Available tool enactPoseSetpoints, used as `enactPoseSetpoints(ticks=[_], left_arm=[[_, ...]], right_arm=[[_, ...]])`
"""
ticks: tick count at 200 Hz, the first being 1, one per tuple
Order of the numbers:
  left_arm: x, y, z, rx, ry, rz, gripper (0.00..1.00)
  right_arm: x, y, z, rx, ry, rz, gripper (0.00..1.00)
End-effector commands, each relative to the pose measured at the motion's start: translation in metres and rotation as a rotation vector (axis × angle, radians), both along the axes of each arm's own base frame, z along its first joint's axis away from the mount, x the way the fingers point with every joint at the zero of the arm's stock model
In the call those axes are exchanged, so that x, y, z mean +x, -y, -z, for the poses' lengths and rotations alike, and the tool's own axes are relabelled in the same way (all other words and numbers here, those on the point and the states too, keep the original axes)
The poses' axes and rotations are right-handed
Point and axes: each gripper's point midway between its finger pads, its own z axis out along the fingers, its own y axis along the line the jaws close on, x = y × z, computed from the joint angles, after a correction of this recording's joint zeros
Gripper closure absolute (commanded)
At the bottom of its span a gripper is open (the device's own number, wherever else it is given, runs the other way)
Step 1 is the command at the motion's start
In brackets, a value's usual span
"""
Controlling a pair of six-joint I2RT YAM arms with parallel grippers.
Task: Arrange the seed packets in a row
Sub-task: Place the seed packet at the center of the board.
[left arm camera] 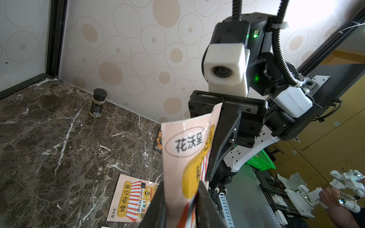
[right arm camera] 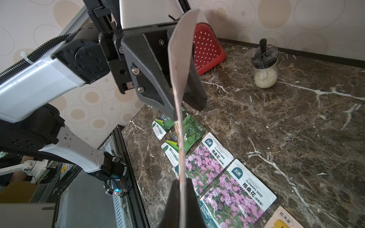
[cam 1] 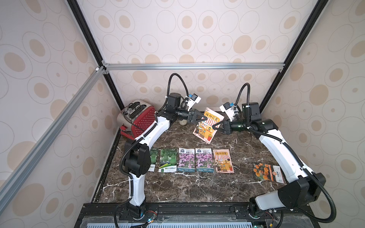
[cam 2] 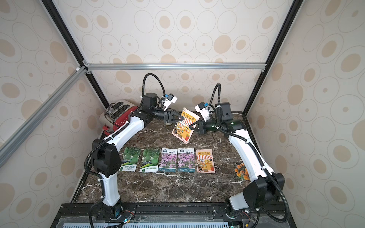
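Right tool (cam 1: pixel 214 127) clamped on held shop-front packet (cam 1: pixel 203 132); left tool (cam 1: pixel 204 118) closing onto its opposite edge, mid-air above rear counter (cam 1: pixel 177 187). Judged hand-over: release one side only once the other grips firm, keep packet flat. Five-packet row (cam 1: pixel 186 159) lies nearer the front. Right wrist view alone shows the packet bowed, edge-on; top views hide that curve.

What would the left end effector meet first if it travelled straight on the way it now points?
The peach shop-front packet between the left end effector's still-open fingers; just beyond, probably the right end effector, gripping the same packet, though depth is unclear.
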Motion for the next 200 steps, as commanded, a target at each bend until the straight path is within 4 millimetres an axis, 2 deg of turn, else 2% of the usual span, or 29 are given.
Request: enactPoseSetpoints(ticks=[1, 31, 81, 107, 171, 200], left_arm=[[-0.008, -0.004, -0.029, -0.034, 0.082, -0.012, 0.77], [-0.007, -0.006, -0.035, -0.038, 0.092, -0.031, 0.80], [-0.009, -0.005, -0.039, -0.042, 0.093, -0.043, 0.96], [-0.011, -0.006, -0.040, -0.043, 0.099, -0.050, 0.99], [-0.013, -0.004, -0.032, -0.027, 0.088, -0.040, 1.00], [-0.014, 0.001, -0.014, 0.019, 0.074, -0.038, 0.87]], right_arm=[[-0.009, 0.008, -0.010, -0.040, 0.057, 0.010, 1.00], [-0.007, 0.013, -0.003, -0.070, 0.055, 0.034, 1.00], [0.002, 0.018, 0.003, -0.095, 0.061, 0.074, 1.00], [0.005, 0.024, 0.004, -0.113, 0.070, 0.103, 1.00], [0.010, 0.034, -0.002, -0.104, 0.087, 0.144, 1.00], [0.013, 0.032, -0.009, -0.090, 0.094, 0.142, 1.00]])
